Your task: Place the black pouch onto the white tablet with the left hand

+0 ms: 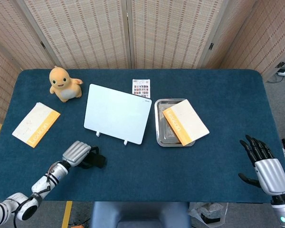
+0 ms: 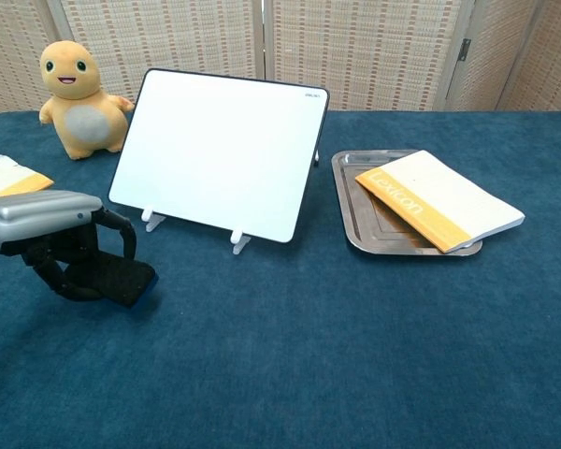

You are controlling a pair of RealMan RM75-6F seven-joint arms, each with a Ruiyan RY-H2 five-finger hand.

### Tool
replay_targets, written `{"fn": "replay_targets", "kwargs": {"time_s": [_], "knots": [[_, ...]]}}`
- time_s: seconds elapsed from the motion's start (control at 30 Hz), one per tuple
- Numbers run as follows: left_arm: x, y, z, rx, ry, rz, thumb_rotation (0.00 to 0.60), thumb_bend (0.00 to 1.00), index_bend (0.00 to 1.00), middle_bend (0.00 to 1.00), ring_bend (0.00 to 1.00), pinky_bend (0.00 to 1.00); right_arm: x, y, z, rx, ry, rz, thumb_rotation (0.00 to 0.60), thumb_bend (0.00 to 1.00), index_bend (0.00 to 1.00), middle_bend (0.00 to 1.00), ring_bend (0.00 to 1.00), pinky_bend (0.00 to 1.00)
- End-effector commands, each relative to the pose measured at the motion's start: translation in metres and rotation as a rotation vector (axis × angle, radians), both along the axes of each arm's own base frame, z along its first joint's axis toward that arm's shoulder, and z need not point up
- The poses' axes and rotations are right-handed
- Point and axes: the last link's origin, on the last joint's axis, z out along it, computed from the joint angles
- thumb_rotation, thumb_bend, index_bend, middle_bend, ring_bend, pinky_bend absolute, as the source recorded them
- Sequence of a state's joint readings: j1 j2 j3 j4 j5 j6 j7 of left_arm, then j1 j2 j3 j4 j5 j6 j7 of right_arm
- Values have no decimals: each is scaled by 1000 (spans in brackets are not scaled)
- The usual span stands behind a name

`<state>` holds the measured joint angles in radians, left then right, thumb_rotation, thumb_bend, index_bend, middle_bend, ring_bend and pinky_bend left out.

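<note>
The black pouch (image 2: 112,281) (image 1: 96,161) is held in my left hand (image 2: 51,229) (image 1: 78,153), whose fingers curl around it; it hangs just above the blue tabletop near the front left. The white tablet (image 2: 220,154) (image 1: 117,113) leans back on its small stand feet at the table's middle, behind and to the right of the pouch. My right hand (image 1: 263,164) is at the front right edge, fingers spread, holding nothing; the chest view does not show it.
A yellow plush toy (image 1: 63,84) sits at the back left. An orange-and-white booklet (image 1: 36,124) lies at the left. A metal tray (image 1: 162,133) right of the tablet carries another booklet (image 1: 185,122). A small printed card (image 1: 141,88) lies behind the tablet.
</note>
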<state>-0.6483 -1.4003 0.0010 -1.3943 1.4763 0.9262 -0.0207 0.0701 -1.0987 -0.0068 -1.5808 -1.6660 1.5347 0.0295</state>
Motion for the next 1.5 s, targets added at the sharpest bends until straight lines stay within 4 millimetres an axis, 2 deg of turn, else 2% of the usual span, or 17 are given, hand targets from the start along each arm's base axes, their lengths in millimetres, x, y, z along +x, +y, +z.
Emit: {"fn": "replay_targets", "kwargs": {"time_s": [0.03,0.17,0.3,0.47,0.73,0.9,1.13,1.5], "knots": [[7,2,27,166,-7,-88,600,316,587,1000,1000,1000,0,0,0,0,-1,0,600,150,0,0,0,99],[22,4,42,313,-108,-121,600,318,583,1000,1000,1000,0,0,0,2,-4,1,600,150,0,0,0,99],[36,11,40,430,-153,-185,600,320,581,1000,1000,1000,0,2,4,-5,-21,0,600,150,0,0,0,99],[51,23,19,449,-178,-223,600,322,577,1000,1000,1000,-4,1,12,-27,-51,-5,600,150,0,0,0,99],[71,44,-29,420,-152,-297,600,322,576,1000,1000,1000,-10,2,26,-64,-95,-14,600,150,0,0,0,105],[78,59,-44,418,-159,-305,600,322,578,1000,1000,1000,-13,1,31,-76,-113,-25,600,150,0,0,0,106],[83,79,-51,427,-175,-280,600,323,578,1000,1000,1000,-15,-1,33,-76,-114,-40,600,150,0,0,0,106],[74,99,-59,419,-156,-213,600,322,578,1000,1000,1000,-19,-6,34,-79,-110,-63,600,150,0,0,0,106]]}}
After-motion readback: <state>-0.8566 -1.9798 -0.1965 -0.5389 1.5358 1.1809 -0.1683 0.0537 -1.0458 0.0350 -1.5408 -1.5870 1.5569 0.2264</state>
